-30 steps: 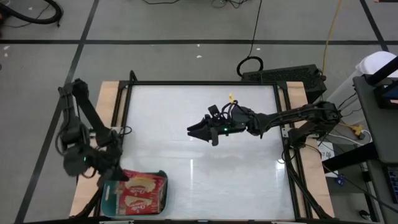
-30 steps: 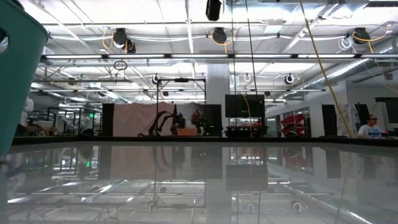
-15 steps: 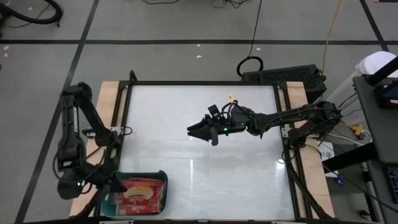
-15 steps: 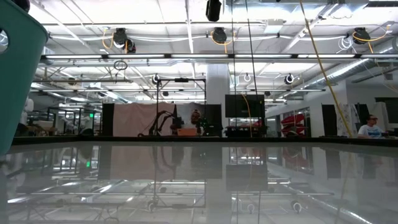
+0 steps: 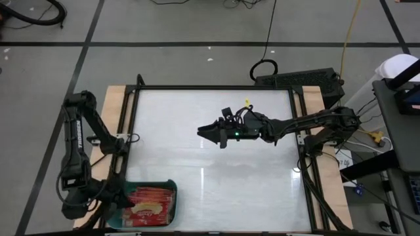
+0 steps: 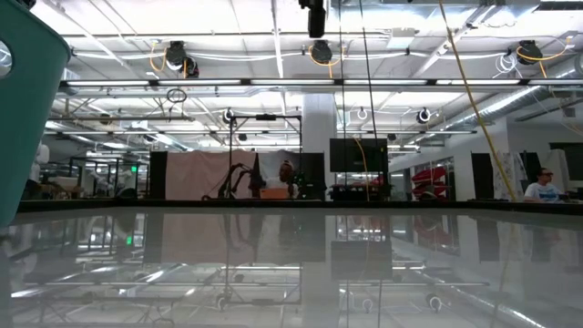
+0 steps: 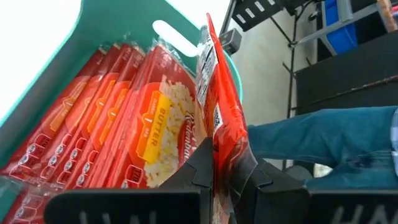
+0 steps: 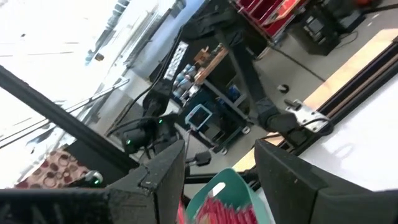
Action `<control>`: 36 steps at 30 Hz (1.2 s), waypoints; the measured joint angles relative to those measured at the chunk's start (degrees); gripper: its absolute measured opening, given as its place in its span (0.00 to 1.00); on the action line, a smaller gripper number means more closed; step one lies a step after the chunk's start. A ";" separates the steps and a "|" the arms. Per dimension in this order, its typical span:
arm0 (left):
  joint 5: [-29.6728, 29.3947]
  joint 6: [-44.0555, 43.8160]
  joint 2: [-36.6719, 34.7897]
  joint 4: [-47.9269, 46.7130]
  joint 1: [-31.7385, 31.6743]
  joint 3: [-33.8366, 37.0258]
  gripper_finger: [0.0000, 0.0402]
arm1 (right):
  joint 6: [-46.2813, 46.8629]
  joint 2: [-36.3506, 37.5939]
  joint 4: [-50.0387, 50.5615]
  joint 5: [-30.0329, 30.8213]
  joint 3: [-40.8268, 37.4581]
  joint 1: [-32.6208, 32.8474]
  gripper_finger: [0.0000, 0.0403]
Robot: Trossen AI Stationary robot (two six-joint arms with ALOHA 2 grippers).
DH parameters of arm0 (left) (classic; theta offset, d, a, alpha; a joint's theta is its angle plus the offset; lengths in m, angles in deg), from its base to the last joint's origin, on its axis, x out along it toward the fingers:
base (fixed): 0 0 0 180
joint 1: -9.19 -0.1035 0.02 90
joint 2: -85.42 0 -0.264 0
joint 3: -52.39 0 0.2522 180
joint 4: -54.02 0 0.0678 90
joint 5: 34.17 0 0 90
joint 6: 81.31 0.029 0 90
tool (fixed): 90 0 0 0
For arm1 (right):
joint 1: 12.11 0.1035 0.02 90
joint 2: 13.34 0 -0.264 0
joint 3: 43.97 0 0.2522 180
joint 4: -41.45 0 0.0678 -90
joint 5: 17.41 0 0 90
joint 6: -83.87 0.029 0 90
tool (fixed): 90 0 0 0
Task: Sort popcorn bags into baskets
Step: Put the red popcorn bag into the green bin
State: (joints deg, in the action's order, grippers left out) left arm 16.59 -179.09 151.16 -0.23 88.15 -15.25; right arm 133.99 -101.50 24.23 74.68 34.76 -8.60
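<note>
The teal basket (image 5: 172, 188) sits at the table's near left corner; its wall shows in the low view (image 6: 27, 100) and its rim in the right wrist view (image 8: 214, 186). Several red popcorn bags (image 7: 118, 118) stand on edge inside it, side by side, and one yellow-cream front faces up (image 5: 148, 210). My left gripper (image 5: 120, 198) reaches into the basket's left end, shut on one more bag (image 7: 219, 93). My right gripper (image 5: 201, 133) hovers open over the middle of the table (image 8: 217, 165), pointing left, holding nothing. My left gripper pinches one red popcorn bag between its two fingers (image 7: 202, 163), near the bag's end (image 7: 222, 146). The bag stands on edge, running away from the fingers along the row of packed bags, against the basket's wall. Its lower edge is hidden behind the fingers.
The white table top (image 5: 216, 177) lies bare between the basket and the right arm. A black frame rail (image 5: 128, 118) runs along the table's left side. A person's leg in blue trousers (image 7: 323, 137) shows beyond the basket; another person sits far off (image 6: 544, 187).
My left arm has swung toward the table's near edge and its gripper has gone down into the basket's left end, keeping its bag. The bag fronts that faced up at the basket's far side now show mostly red edges. My right gripper has rolled slightly in place.
</note>
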 joint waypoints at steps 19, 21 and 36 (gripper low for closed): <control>14.50 -7.74 2.07 -9.65 0.00 0.11 0.28 | -2.81 -0.02 0.98 0.57 0.00 0.28 0.46; 16.28 -7.96 1.40 -9.30 0.00 0.11 0.31 | -3.42 -0.02 0.99 -0.94 0.00 0.05 0.46; 18.77 -9.12 -8.63 -11.02 -1.82 0.11 0.38 | -2.88 0.00 1.31 -3.83 0.00 -0.81 0.46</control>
State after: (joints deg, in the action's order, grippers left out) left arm 35.35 -188.21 142.53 -11.24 86.33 -15.15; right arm 131.11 -101.50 25.54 70.85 34.76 -9.41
